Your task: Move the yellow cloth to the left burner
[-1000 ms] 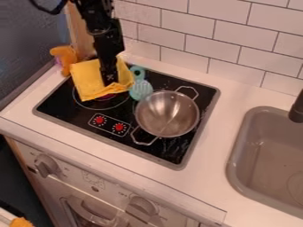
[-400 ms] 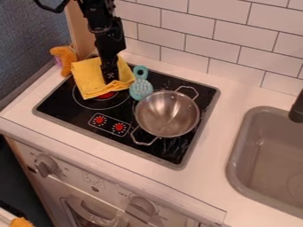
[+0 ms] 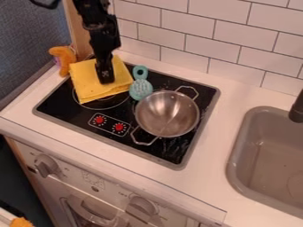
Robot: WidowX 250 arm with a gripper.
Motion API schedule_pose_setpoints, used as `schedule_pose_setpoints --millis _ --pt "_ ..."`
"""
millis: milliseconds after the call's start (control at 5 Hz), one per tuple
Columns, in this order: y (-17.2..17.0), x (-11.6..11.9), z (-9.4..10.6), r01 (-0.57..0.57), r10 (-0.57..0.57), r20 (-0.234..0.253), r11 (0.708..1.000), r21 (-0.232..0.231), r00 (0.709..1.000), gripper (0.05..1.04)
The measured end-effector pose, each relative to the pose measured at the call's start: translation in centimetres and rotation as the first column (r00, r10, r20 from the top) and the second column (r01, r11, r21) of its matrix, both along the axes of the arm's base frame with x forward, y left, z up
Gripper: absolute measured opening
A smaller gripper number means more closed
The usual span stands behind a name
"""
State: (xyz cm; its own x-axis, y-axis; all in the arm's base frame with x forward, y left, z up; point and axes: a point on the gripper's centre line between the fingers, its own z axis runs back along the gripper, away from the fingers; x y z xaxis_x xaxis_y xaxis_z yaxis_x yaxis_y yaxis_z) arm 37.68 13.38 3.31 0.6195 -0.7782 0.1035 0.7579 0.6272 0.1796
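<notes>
Gripper [image 3: 105, 80] at the cloth [image 3: 87, 84], whether clamped cannot be told; the cloth covers most of the left burner [image 3: 110, 103], exposed toward 5 o'clock, placement apparently nearly complete, withdrawal remaining.

High slanting view over stovetop [image 3: 160, 154]

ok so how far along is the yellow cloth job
Looks nearly done: the yellow cloth lies spread over most of the left burner, whose ring peeks out along the cloth's near edge. In hand: the pincer is down at the cloth; whether it grips it, I can't tell. Left: probably just getting the pincer clear, as the cloth seems placed.
</notes>
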Motion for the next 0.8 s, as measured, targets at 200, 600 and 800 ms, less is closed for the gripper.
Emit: schedule_pose_setpoints --millis 200,600,800 --pt "-0.4 0.0 2.1 0.013 -0.013 0.038 1.0 -0.006 0.999 1.0" --pt "-0.7 -2.0 5.7 0.021 -0.021 0.092 1.0 -0.004 0.996 1.0" --pt "-0.7 -2.0 6.1 0.021 -0.021 0.099 1.0 -0.002 0.995 1.0"
